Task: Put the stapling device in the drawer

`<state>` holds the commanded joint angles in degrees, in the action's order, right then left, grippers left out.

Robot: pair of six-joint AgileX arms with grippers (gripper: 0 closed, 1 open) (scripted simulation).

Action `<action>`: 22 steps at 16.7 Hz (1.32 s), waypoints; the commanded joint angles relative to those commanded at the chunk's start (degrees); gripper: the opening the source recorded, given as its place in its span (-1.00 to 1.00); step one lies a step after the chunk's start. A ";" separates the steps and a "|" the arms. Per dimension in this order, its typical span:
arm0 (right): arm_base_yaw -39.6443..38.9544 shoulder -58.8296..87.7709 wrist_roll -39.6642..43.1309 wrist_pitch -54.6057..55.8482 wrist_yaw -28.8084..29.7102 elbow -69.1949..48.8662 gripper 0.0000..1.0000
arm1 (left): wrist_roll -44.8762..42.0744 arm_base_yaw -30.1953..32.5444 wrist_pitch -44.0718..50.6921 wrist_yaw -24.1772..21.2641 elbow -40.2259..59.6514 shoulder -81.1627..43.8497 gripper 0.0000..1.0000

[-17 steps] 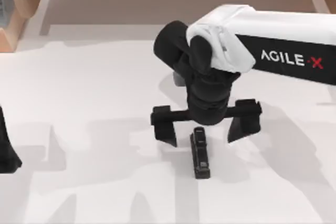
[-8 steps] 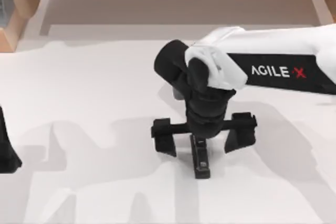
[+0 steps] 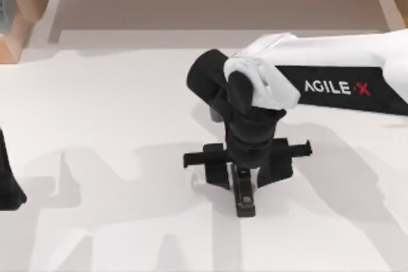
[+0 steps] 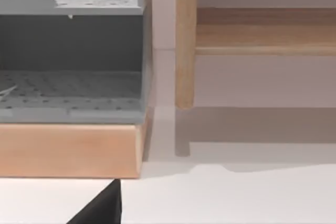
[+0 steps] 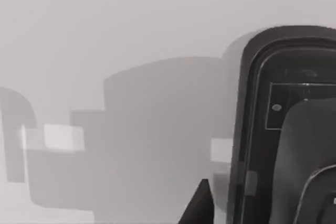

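The right hand (image 3: 243,173) is down at the middle of the white bench (image 3: 115,113), pointing straight at the surface, with its white forearm reaching in from the top view's right edge. Its two black fingers (image 3: 217,171) have drawn in on either side of the stapler (image 3: 244,197), a slim black bar lying flat on the bench with its long axis running toward and away from the near edge. The fingers stand just beside the far half of the stapler, one on each side, and look clenched on it or nearly so; whether they actually press its sides cannot be told from above. The near end of the stapler sticks out past the hand toward the near edge. In the right wrist view the stapler (image 5: 262,129) appears close up, dark with a pale outline on its top. The left hand (image 3: 7,179) sits parked at the bench's left edge; whether it is released or clenched cannot be told. The left wrist view shows a grey drawer (image 4: 71,85) in a wooden cabinet (image 4: 68,150).
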<state>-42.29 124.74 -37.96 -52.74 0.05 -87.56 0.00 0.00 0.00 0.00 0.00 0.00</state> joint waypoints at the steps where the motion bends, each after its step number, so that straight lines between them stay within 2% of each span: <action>1: 0.00 0.00 0.00 0.00 0.00 0.00 -0.51 | 0.00 0.00 0.00 0.00 0.00 0.00 1.00; 4: 0.00 0.00 0.00 0.00 0.00 0.00 -0.96 | 0.00 0.00 0.00 0.00 0.00 0.00 1.00; 5: 0.00 0.00 0.00 0.00 0.00 0.00 -1.00 | 0.00 0.00 0.00 0.00 0.00 0.00 1.00; 14: 0.15 -0.18 -0.01 -0.20 0.05 -0.12 -1.00 | 0.00 0.00 0.00 0.00 0.00 0.00 1.00; 22: 0.18 -2.44 0.05 -5.81 0.04 -3.47 -1.00 | 0.00 0.00 0.00 0.00 0.00 0.00 1.00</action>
<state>-42.10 122.30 -37.91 -58.55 0.09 -91.03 0.00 0.00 0.00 0.00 0.00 0.00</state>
